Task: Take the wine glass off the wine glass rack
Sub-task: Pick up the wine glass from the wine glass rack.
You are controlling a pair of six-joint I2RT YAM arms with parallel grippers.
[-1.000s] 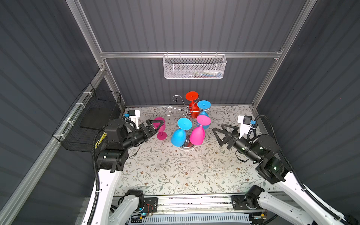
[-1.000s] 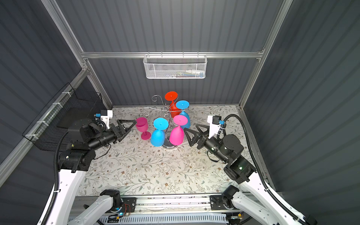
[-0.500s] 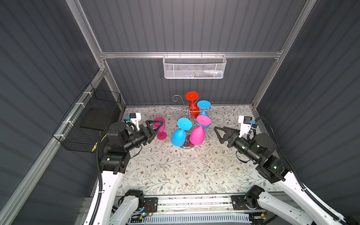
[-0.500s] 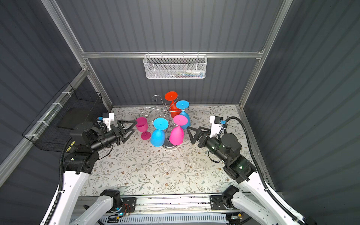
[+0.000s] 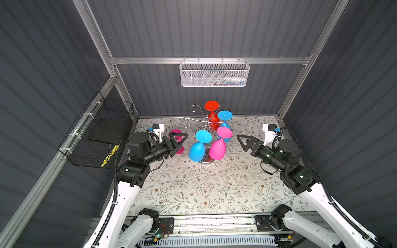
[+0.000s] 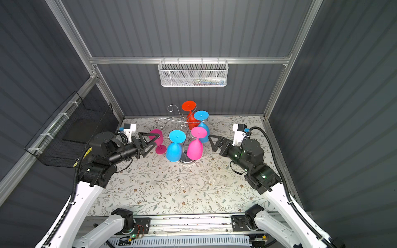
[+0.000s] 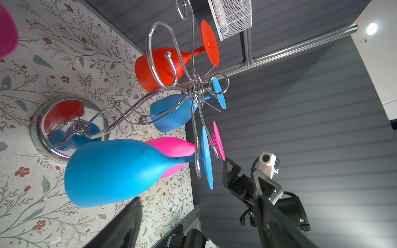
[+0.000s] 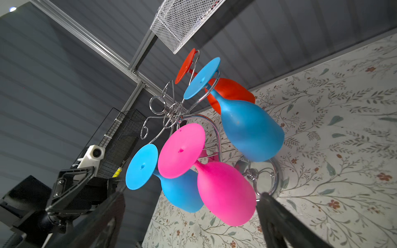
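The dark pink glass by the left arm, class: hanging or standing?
Standing: the glass has its foot on the table, bowl up, apart from the rack.

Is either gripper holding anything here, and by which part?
Nothing is held. The left gripper and the right gripper are both open and empty, on either side of the wine glass rack.

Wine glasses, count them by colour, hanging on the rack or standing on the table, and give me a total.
Pink: 2, the hanging pink glass and the standing pink glass on the table.
Blue: 2, the front blue glass and the rear blue glass, both on the wine glass rack.
Red: 1, the red glass, on the rack.
Total: 5.
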